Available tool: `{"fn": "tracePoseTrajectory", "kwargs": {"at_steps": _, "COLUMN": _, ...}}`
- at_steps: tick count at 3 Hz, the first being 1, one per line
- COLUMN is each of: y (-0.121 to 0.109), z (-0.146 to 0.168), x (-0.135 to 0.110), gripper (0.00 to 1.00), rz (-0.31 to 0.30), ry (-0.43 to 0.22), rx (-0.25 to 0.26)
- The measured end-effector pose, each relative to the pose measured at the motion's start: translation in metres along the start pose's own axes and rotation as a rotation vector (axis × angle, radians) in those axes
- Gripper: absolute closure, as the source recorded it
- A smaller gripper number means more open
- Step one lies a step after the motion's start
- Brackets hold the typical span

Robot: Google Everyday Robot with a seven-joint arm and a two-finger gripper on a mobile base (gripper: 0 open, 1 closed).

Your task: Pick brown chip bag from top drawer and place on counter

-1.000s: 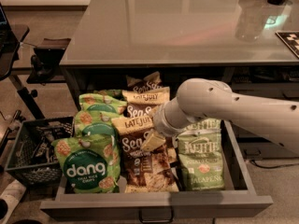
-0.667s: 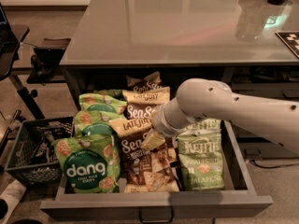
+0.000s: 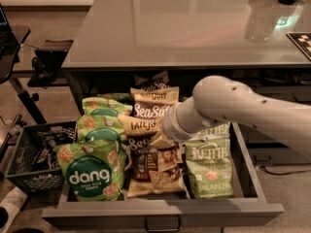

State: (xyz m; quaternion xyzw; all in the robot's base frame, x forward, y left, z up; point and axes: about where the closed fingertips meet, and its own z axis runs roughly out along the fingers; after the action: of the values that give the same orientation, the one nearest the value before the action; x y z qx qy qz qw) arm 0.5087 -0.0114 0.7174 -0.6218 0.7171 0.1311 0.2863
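- The pale grey, rounded robot arm (image 3: 243, 106) reaches in from the right and dips into the wide, shallow grey metal top drawer (image 3: 165, 212), which stands open below the large, glossy grey counter (image 3: 184, 28)
- The gripper (image 3: 164, 134) is down among the bags at the arm's tip, at the right edge of the middle column; the wrist hides most of it, but it has just closed, apparently on a bag's edge
- The target, a dark brown crinkly chip bag (image 3: 154, 166) with Sea Salt lettering, lies in the drawer in that middle column, one of several alike that overlap from front to back; the gripper seems to meet it near its upper right corner
- As I judge it, the step in hand is securing the grasp, and that goes best by pinching the crimped top band or a corner, not the puffy belly, which would likely slip or crush the chips
- Take one bag only: the overlapping brown neighbours could ride up with it, so a slow, straight lift would let them drop away
- Keep clear of the pale green Kettle Jalapeno bag (image 3: 209, 166) just beside on the right and the bright green dang bags (image 3: 95, 171) on the left
- The counter's thin dark edge overhangs the drawer's back, so the bag should come out toward the front before rising to the tabletop
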Motion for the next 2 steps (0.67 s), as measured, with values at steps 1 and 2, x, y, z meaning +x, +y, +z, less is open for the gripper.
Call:
{"fn": "tracePoseTrajectory", "kwargs": {"at_steps": 1, "y": 0.012, "z": -0.04, "x": -0.011, "gripper": 1.0, "rz": 0.001, "ry": -0.045, "rx": -0.003}}
{"fn": "tracePoseTrajectory", "kwargs": {"at_steps": 2, "y": 0.019, "z": -0.093, "x": -0.024, "gripper": 1.0, "rz": -0.011, "ry": -0.086, "rx": 0.017}}
